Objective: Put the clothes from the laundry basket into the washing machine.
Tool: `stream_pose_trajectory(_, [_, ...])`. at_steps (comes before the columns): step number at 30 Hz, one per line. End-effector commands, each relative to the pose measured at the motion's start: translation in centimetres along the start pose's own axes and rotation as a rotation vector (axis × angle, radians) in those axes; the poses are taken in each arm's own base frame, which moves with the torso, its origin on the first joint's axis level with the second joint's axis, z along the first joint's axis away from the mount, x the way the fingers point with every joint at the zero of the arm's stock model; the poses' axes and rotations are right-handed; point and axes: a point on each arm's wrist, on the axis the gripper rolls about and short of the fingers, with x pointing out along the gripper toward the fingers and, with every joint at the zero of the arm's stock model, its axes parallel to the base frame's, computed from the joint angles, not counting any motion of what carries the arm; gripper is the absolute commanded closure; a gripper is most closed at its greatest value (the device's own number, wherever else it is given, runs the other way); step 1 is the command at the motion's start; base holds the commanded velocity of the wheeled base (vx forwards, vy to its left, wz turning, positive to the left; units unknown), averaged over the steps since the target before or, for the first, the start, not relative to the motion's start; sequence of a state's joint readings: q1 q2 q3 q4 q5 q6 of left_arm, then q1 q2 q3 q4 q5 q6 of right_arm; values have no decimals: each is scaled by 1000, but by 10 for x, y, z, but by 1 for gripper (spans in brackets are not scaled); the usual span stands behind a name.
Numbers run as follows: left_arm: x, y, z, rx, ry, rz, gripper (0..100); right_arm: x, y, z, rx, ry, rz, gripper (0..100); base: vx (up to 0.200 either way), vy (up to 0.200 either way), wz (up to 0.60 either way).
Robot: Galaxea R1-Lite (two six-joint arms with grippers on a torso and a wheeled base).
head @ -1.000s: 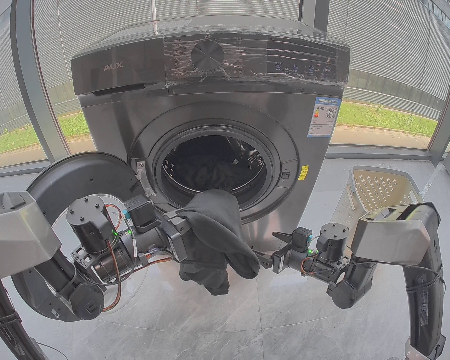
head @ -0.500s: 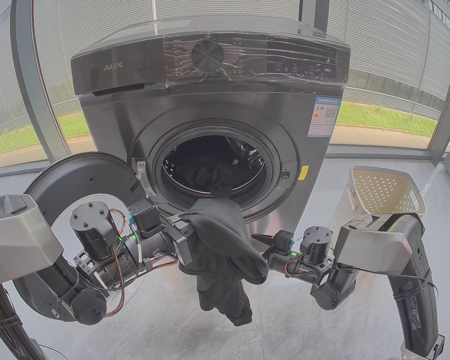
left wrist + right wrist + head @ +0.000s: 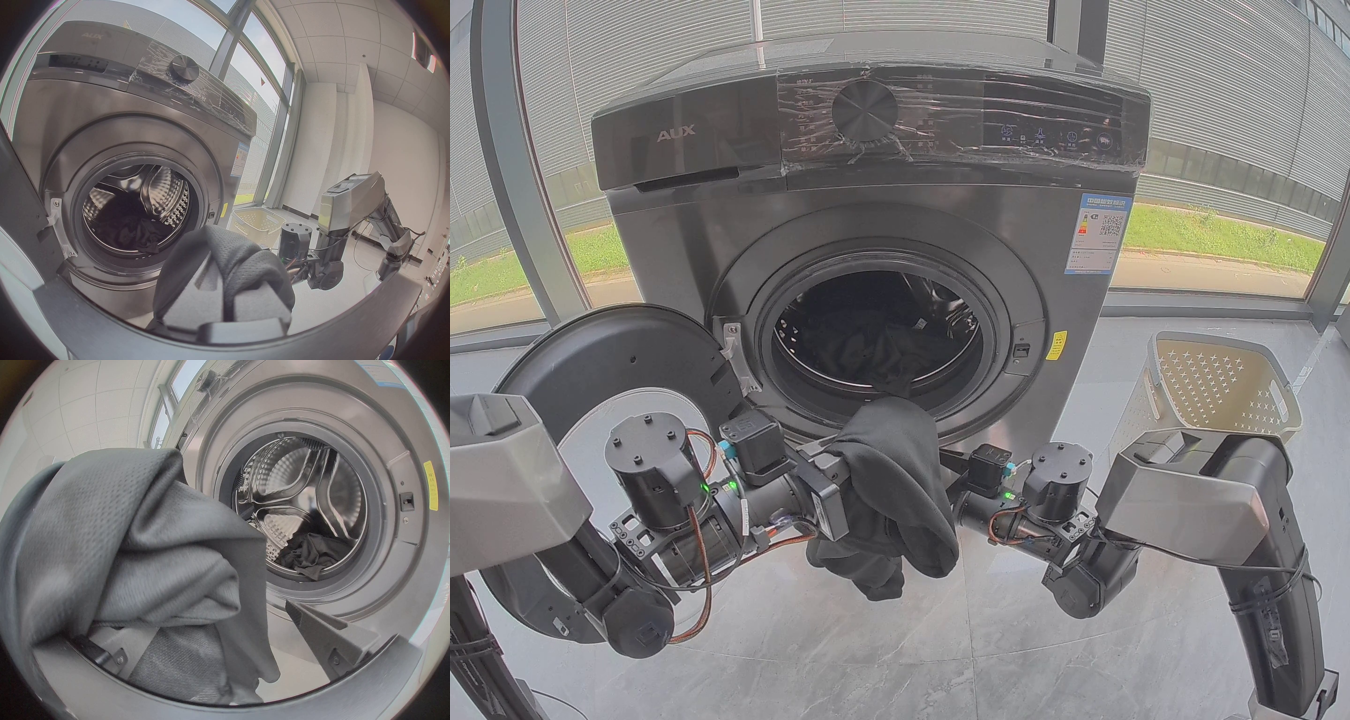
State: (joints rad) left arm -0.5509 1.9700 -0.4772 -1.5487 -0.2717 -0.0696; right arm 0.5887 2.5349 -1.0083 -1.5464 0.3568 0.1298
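Just below the lip of the drum opening (image 3: 877, 328), a dark grey garment (image 3: 895, 478) is held draped over the left hand (image 3: 229, 304), which is pressed together on a fold of it. The garment's long axis hangs downward toward the floor (image 3: 1012, 647), so the mouth of the washing machine (image 3: 872, 202) lies up and forward from the grip. The right hand (image 3: 954, 461) is set against the cloth from the opposite side, spread wide, with one side covered by fabric. A lift and forward push by the nearer left arm is judged necessary, with the hanging tail supported by the right. Dark clothes (image 3: 872, 349) are seen inside the drum.
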Motion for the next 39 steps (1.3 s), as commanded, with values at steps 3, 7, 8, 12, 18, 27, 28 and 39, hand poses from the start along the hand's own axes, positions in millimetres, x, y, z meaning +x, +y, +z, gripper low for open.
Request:
stream_pose_trajectory(3, [2, -2, -2, -2, 4, -9, 100, 5, 11, -2, 3, 1, 29, 100, 0, 0, 0])
stream_pose_trajectory(7, [2, -1, -1, -1, -1, -3, 100, 5, 16, -3, 6, 6, 39, 100, 0, 0, 0])
stream_pose_trajectory(8, [3, 2, 1, 1, -9, 6, 100, 2, 16, -5, 9, 18, 37, 100, 0, 0, 0])
stream_pose_trajectory(12, [2, 11, 4, 5, -22, 39, 100, -7, 20, -9, 22, 58, 34, 100, 0, 0, 0])
stream_pose_trajectory(18, [-5, 31, 3, 4, -18, 142, 100, -44, 22, 16, 32, 97, -4, 100, 0, 0, 0])
stream_pose_trajectory(27, [-17, 35, -3, -18, 15, 192, 100, -96, 31, 58, 22, 98, -50, 100, 0, 0, 0])
stream_pose_trajectory(28, [-18, 34, -4, -20, 21, 191, 100, -101, 35, 57, 22, 111, -48, 100, 0, 0, 0])
stream_pose_trajectory(39, [-23, 37, -9, -34, 46, 209, 100, -112, 33, 78, 2, 52, -151, 100, 0, 0, 0])
